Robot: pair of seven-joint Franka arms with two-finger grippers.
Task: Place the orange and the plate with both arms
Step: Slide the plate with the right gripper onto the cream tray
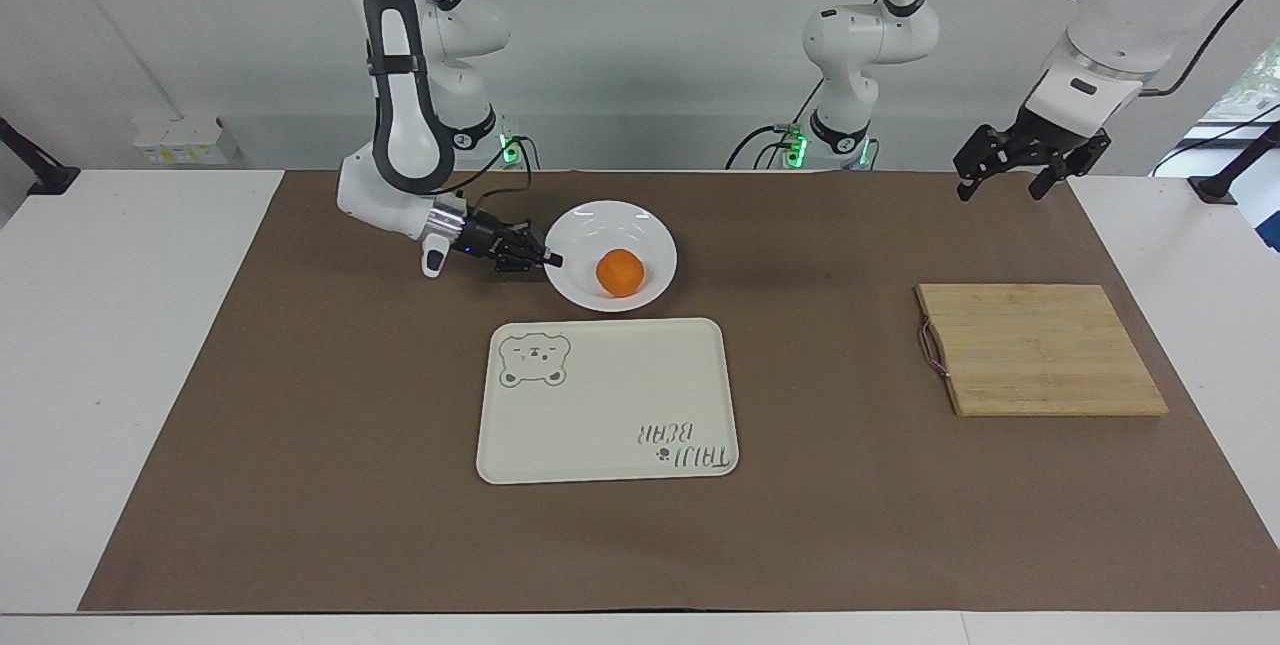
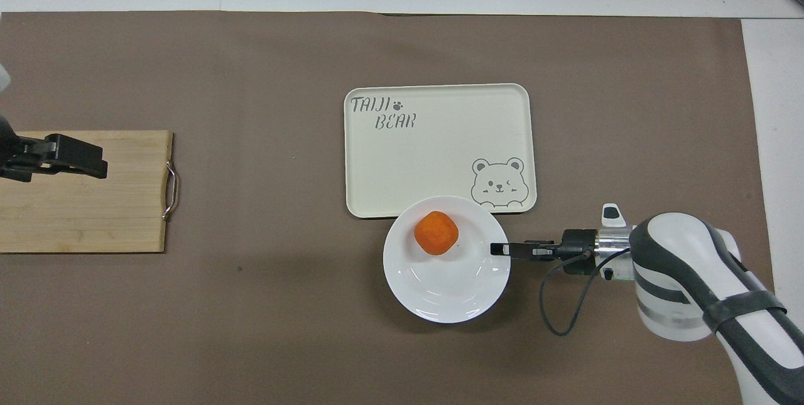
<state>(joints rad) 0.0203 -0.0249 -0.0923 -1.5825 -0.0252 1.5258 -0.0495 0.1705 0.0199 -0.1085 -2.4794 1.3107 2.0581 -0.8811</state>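
My right gripper (image 1: 551, 260) is shut on the rim of the white plate (image 1: 600, 225), at the side toward the right arm's end. It holds the plate lifted off the mat and tilted. The orange (image 1: 620, 272) lies in the plate, toward its edge beside the tray. In the overhead view the plate (image 2: 452, 292) overlaps the tray's near edge, the orange (image 2: 436, 233) sits near that edge, and the right gripper (image 2: 500, 248) pinches the rim. My left gripper (image 1: 1002, 187) waits open and empty, up in the air at the left arm's end; it also shows in the overhead view (image 2: 94, 166).
A cream bear tray (image 1: 600, 405) lies mid-table, just farther from the robots than the plate; it also shows in the overhead view (image 2: 433, 141). A wooden cutting board (image 1: 1040, 350) with a metal handle lies toward the left arm's end (image 2: 81, 216). A brown mat covers the table.
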